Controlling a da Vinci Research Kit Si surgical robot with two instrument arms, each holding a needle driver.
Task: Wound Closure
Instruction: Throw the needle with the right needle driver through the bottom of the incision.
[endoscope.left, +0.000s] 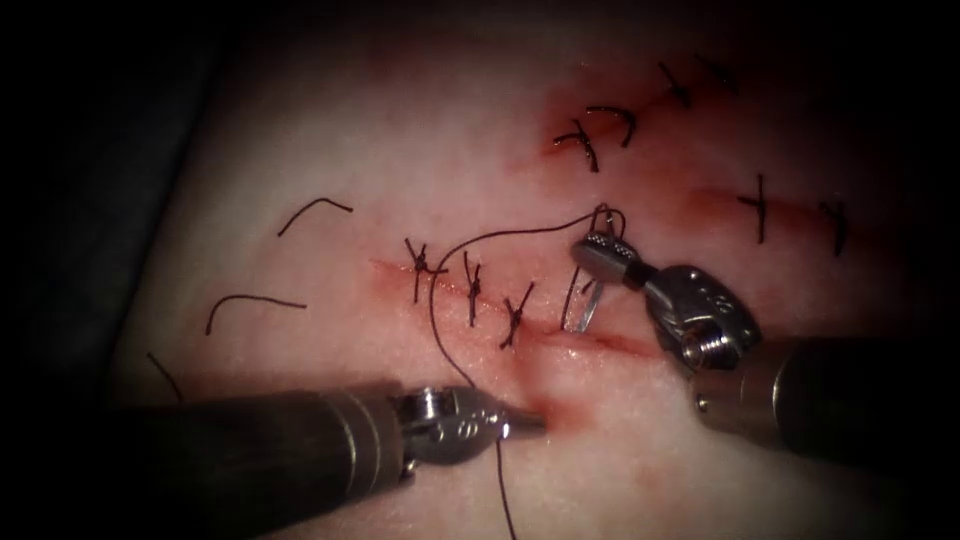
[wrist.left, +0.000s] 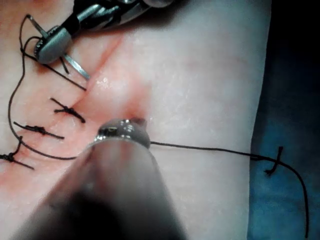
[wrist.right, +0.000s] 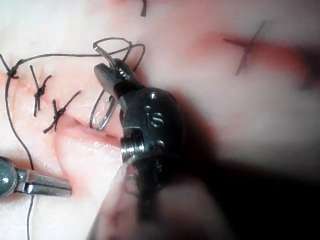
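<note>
The cut in the tissue carries three knotted stitches on its left part. My right tool is shut on the curved needle near its thread end. The needle's lower part dips into the open cut just right of the last stitch. It shows again in the right wrist view as the needle below the right tool. The thread arcs left from the needle, then down past my left tool. That tool is shut, its tips pressed on the tissue below the cut. Whether it clamps the thread is unclear.
Older stitched cuts lie at the upper right, with more stitches further right. Cut thread ends lie on the tissue to the left. Red fluid stains the tissue by the left tool's tip. Thread trails off onto the dark cloth.
</note>
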